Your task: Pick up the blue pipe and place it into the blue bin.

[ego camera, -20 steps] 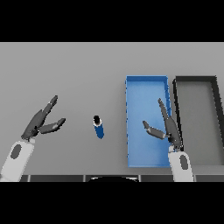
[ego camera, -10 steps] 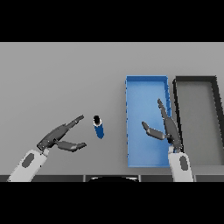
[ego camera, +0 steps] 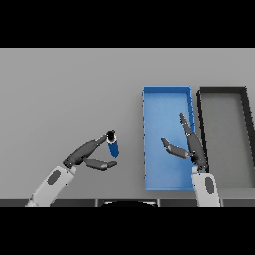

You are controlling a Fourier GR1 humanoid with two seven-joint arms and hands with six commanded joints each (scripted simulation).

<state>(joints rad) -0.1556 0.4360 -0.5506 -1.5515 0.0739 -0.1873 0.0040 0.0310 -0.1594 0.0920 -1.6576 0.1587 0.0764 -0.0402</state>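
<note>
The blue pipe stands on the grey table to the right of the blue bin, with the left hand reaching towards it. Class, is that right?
Not quite. The head view shows the blue pipe on the grey table to the left of the blue bin, not the right. The left hand does reach towards it.

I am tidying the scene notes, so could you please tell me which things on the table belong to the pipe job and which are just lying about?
Part of the job:
- blue pipe, on the table beside the left hand
- blue bin, where it goes

Lying about:
- black bin, right of the blue bin
- right hand, open above the blue bin, idle
</note>
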